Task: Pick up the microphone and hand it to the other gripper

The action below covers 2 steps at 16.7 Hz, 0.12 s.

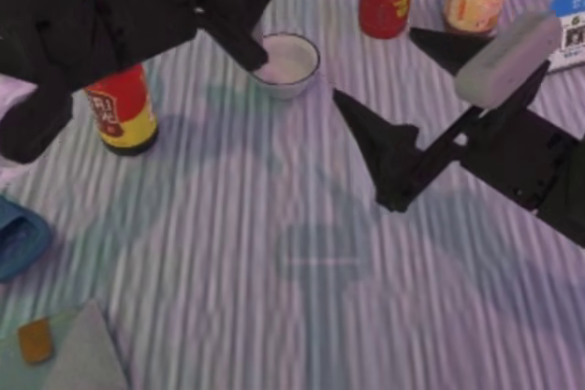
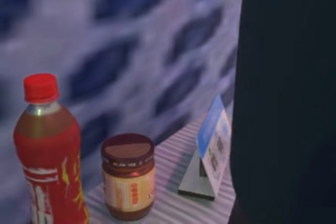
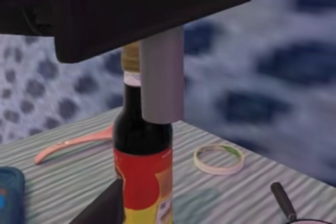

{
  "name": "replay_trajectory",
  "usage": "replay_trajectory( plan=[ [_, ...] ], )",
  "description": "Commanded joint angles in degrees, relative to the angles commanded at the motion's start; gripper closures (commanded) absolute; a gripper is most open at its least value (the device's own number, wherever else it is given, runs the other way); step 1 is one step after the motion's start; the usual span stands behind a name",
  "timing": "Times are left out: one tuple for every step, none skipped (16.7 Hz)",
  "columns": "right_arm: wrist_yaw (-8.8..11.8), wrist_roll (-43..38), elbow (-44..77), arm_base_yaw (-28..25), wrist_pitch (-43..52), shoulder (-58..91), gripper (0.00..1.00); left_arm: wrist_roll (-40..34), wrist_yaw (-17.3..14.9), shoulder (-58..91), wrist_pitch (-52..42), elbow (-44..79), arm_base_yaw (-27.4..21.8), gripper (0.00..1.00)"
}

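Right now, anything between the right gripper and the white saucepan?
Nothing. In the top view, the strip of striped table between the open right gripper and the white saucepan is bare.

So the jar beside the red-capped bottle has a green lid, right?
Not quite. The jar has a dark brown lid, not a green one, as the left wrist view shows. It does stand beside the red-capped bottle.
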State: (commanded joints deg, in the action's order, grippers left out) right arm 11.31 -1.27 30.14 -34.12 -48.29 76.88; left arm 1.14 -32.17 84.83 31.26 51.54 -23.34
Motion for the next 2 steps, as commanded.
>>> replay_trajectory(
  plan=[
    [0.23, 0.01, -0.88, 0.08, -0.01, -0.92, 0.0, 0.04, -0.55, -0.34, -0.03, -0.3, 0.65, 1.0],
    [0.32, 0.02, -1.18, 0.1, -0.03, -1.23, 0.0, 0.06, -0.75, -0.47, -0.04, -0.41, 0.89, 1.0]
  ],
)
